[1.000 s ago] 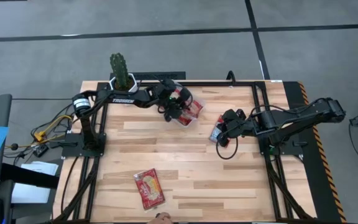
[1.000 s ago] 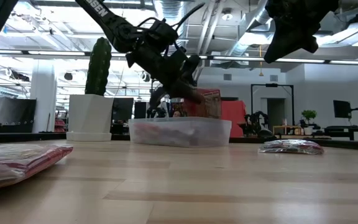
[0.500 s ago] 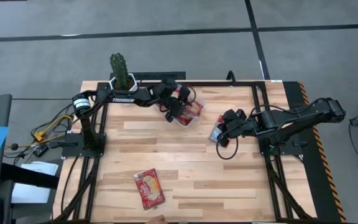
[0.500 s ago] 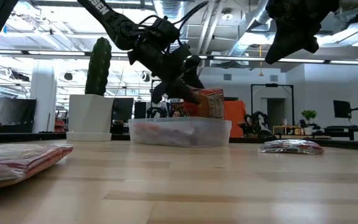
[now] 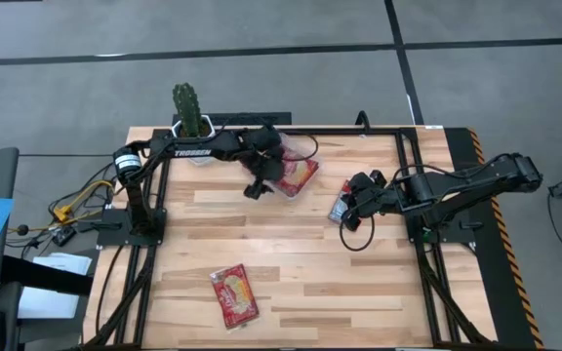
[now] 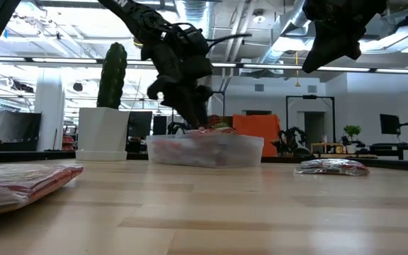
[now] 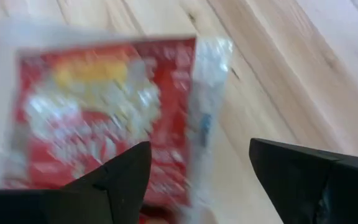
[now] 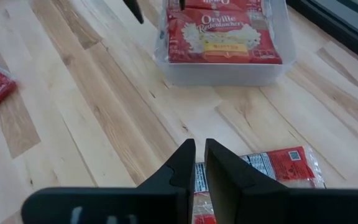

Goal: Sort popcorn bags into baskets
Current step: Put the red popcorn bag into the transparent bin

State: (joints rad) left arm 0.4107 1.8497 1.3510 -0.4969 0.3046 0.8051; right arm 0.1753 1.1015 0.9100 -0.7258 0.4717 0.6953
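Observation:
The clear basket (image 6: 225, 152) stands at the table's far middle and holds popcorn bags; the top one (image 5: 299, 174) lies flat, label up (image 8: 222, 36). My left gripper (image 5: 259, 183) hangs open just above the basket's left end, and the bag (image 7: 98, 118) lies below its spread fingers. My right gripper (image 5: 349, 213) is shut and empty, high (image 6: 330, 49) over a second bag (image 8: 272, 169) that lies flat on the table at the right. A third bag (image 5: 234, 295) lies flat near the front edge.
A white pot with a green cactus (image 5: 189, 109) stands at the far left corner, close behind the left arm. Black frame rails (image 5: 427, 263) run along the table's left and right sides. Bare wood (image 5: 301, 253) lies between the basket and the front bag.
My left gripper has opened and let go of the bag it held tilted over the basket. The bag has dropped and now lies flat on the others in the basket. The gripper has sunk a little and shifted toward the table's left.

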